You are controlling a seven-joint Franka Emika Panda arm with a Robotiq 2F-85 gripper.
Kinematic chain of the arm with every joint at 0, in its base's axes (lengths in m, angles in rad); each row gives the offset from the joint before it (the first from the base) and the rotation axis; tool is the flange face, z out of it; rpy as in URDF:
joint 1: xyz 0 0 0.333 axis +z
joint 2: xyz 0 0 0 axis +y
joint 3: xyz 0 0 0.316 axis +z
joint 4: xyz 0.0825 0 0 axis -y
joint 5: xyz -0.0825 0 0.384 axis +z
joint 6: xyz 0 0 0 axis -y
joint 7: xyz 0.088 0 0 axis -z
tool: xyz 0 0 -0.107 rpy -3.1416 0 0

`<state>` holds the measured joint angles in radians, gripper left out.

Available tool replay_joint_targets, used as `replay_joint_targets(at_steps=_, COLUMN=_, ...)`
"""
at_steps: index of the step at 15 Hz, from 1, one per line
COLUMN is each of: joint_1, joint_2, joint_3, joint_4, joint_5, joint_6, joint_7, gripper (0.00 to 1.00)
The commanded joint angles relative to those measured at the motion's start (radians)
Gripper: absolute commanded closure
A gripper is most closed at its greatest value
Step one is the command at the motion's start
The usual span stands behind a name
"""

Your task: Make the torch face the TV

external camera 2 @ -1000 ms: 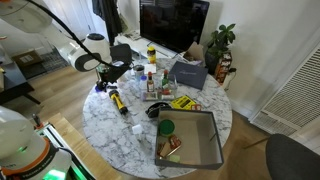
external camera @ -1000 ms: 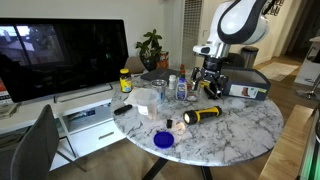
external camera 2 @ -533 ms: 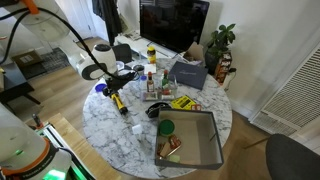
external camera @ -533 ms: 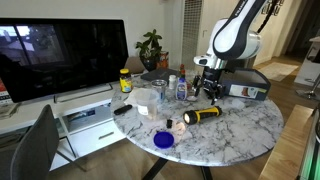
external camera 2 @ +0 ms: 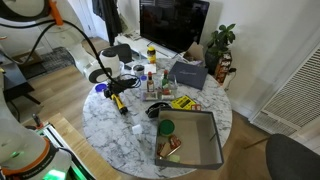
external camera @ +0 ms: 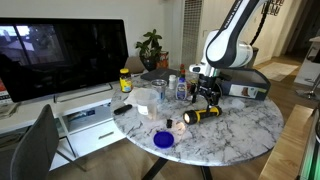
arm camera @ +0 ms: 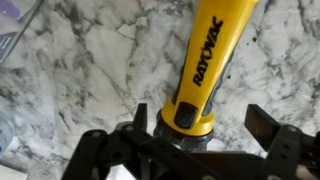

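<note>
The torch is yellow with a black head and lies on the marble table. It also shows in an exterior view and in the wrist view. My gripper is open and low over the torch, one finger on each side of its wide end, not closed on it. In both exterior views the gripper hangs just above the torch. The TV is a large black screen beside the table; it also shows in an exterior view.
A yellow-lidded jar, bottles, a blue lid and a dark box share the table. A grey bin stands at one side. A white low cabinet stands under the TV.
The arm has come down and toward the torch; the gripper has dropped from above the table's clutter to straddle the torch. The torch has not moved.
</note>
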<state>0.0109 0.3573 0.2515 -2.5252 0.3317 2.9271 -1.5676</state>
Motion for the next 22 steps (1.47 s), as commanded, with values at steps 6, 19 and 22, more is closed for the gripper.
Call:
replay_joint_targets(at_steps=6, joint_1=-0.014, joint_2=0.129, joint_3=-0.008, joint_4=0.074, joint_5=-0.213, joint_6=0.005, joint_7=0.269, gripper=0.00)
replay_joint_targets(at_steps=19, joint_1=-0.038, joint_2=0.114, joint_3=0.004, joint_4=0.065, joint_5=-0.373, joint_6=-0.038, joint_7=0.499, gripper=0.76)
replay_joint_targets(at_steps=22, joint_1=-0.073, joint_2=0.041, joint_3=0.027, joint_4=0.000, joint_5=-0.343, joint_6=-0.037, joint_7=0.542, gripper=0.76)
